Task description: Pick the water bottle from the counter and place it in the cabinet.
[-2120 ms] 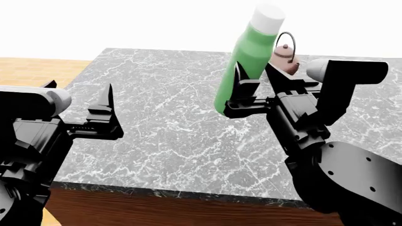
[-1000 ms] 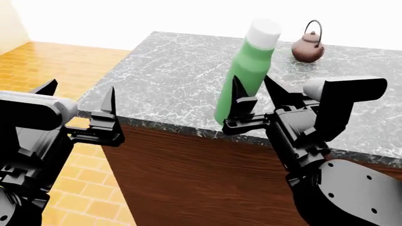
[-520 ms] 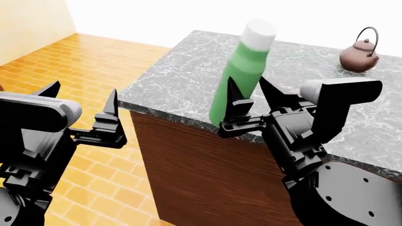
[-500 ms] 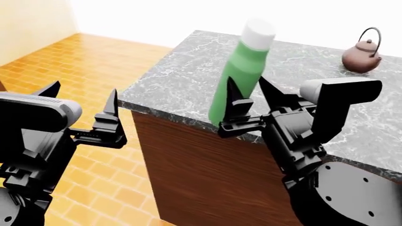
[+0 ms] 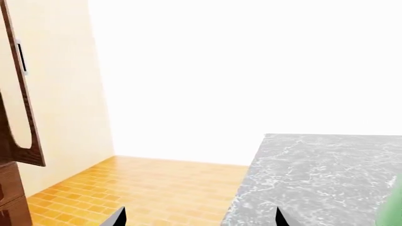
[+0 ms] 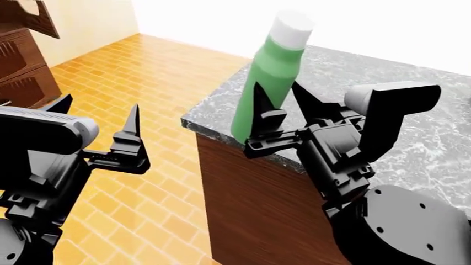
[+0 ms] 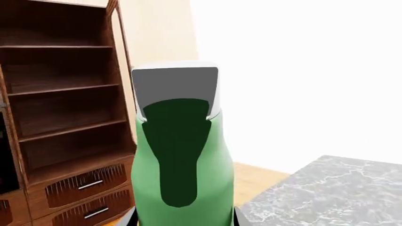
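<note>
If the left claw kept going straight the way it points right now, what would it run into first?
Probably nothing near. The left claw is open and empty; its wrist view shows floor and a bright blank wall ahead, with the counter off to one side. Depth is unclear.

Water bottle (image 6: 271, 83) green with white cap (image 6: 293, 28). Counter (image 6: 412, 143) top dark grey marble with white veins, base dark brown wood grain. Cabinet (image 7: 63, 117) dark reddish-brown wood grain, silver bar handles (image 7: 86, 185). Floor (image 6: 154, 77) orange-yellow brick-pattern tile. Wall (image 5: 63, 94) pale cream. Both grippers black.
</note>
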Controlling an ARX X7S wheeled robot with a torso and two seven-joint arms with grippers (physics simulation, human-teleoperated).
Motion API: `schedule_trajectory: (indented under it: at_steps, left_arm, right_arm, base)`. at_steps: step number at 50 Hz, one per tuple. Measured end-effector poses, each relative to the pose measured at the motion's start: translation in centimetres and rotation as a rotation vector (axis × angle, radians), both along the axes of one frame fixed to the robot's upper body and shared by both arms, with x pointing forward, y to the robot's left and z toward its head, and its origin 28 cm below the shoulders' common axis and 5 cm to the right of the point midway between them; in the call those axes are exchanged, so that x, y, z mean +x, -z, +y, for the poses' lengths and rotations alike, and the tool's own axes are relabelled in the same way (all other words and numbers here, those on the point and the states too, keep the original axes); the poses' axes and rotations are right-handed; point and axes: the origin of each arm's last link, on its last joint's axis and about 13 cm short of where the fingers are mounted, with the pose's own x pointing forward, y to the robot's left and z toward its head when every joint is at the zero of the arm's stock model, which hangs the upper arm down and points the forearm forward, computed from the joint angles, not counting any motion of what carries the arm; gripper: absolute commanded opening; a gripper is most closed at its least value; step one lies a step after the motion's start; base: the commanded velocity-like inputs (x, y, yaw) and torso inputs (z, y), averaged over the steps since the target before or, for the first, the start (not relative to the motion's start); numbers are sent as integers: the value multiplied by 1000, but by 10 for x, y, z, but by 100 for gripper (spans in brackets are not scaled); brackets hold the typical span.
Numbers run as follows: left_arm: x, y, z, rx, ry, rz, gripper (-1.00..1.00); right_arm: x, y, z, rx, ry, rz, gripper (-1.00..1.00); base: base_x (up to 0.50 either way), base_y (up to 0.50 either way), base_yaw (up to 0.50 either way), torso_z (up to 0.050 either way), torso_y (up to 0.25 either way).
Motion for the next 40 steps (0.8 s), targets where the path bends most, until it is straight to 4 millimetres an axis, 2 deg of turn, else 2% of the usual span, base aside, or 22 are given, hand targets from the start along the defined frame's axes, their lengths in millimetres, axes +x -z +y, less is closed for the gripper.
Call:
schedule_trajectory:
  at_steps: [40]
  left_arm:
    - [4, 3, -3, -6, 7, 12, 100]
  right_arm:
    - [0, 5, 1, 24, 10, 16, -100]
  base:
    - [49, -65, 496, 0, 1]
